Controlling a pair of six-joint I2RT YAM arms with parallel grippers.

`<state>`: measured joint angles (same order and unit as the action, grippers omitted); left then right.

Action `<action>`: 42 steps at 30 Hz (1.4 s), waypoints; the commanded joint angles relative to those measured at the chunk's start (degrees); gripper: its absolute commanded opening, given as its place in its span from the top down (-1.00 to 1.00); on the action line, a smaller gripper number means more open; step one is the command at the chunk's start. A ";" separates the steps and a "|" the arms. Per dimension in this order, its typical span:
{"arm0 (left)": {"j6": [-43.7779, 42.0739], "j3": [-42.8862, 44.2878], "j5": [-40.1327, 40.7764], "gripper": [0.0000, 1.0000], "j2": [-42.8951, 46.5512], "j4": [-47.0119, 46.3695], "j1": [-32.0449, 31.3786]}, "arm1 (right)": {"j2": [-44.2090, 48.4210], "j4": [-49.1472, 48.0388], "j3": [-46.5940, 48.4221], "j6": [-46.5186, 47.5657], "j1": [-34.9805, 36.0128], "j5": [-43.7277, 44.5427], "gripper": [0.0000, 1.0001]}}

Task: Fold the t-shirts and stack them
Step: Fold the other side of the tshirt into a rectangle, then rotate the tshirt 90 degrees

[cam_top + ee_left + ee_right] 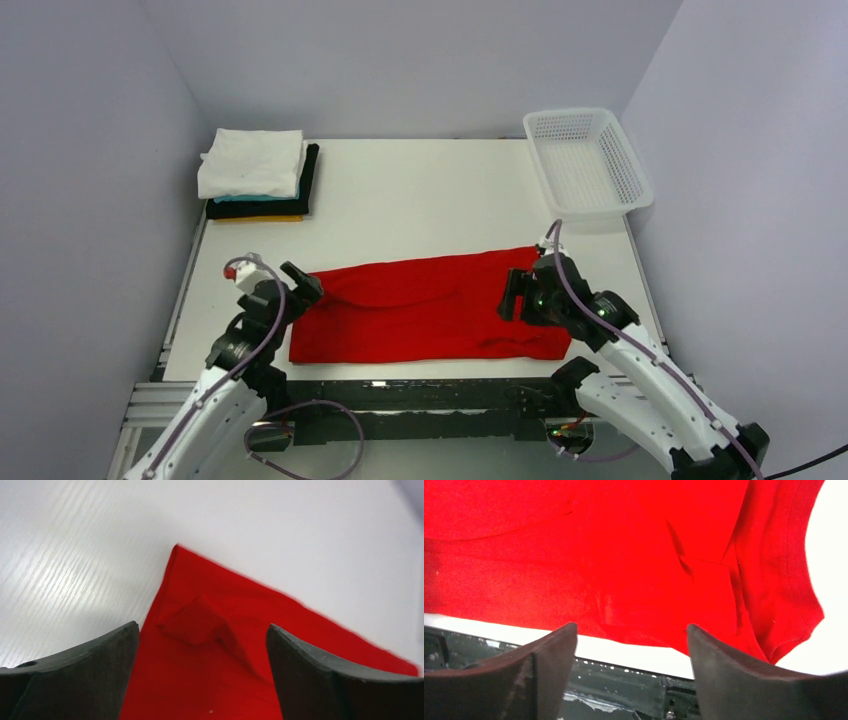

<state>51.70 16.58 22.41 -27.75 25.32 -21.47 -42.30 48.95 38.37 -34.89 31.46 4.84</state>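
Observation:
A bright red t-shirt (430, 308) lies folded into a long band across the near part of the table. It fills part of the left wrist view (240, 645) and most of the right wrist view (624, 565). My left gripper (303, 283) hovers over its left end, open and empty. My right gripper (517, 295) is over its right end, open and empty. A stack of folded shirts (255, 175) sits at the back left: white on top, then teal, black and yellow-orange.
A white plastic mesh basket (588, 165) stands at the back right corner. The table's near edge and a dark metal frame (624, 685) lie just below the red shirt. Grey walls close in on three sides.

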 commanded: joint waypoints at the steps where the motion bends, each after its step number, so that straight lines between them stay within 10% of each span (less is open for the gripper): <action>1: 2.85 3.99 1.20 -0.99 6.86 1.81 -0.32 | 5.84 2.30 2.35 -1.18 0.44 -0.05 -0.94; 9: -7.55 10.16 -16.10 -0.99 -12.50 -16.77 -0.49 | 0.93 -15.56 0.66 -0.03 0.37 3.88 -1.00; 18: -13.89 19.32 -25.16 -0.99 -39.94 -13.60 -3.57 | -17.11 -21.09 -3.00 -8.74 -0.21 2.40 -1.00; 32: -10.93 7.06 -23.17 -0.99 -36.22 -5.28 -3.72 | -27.71 -29.25 -9.81 -13.67 -1.97 -2.65 -1.00; 42: -10.98 11.16 -26.07 -0.99 -36.10 -11.88 -3.93 | -45.48 -41.96 2.82 -9.63 -13.19 -6.24 -1.00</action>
<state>40.14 26.04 -1.06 -62.76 14.63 -25.12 -79.57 17.74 38.37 -45.80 22.20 1.63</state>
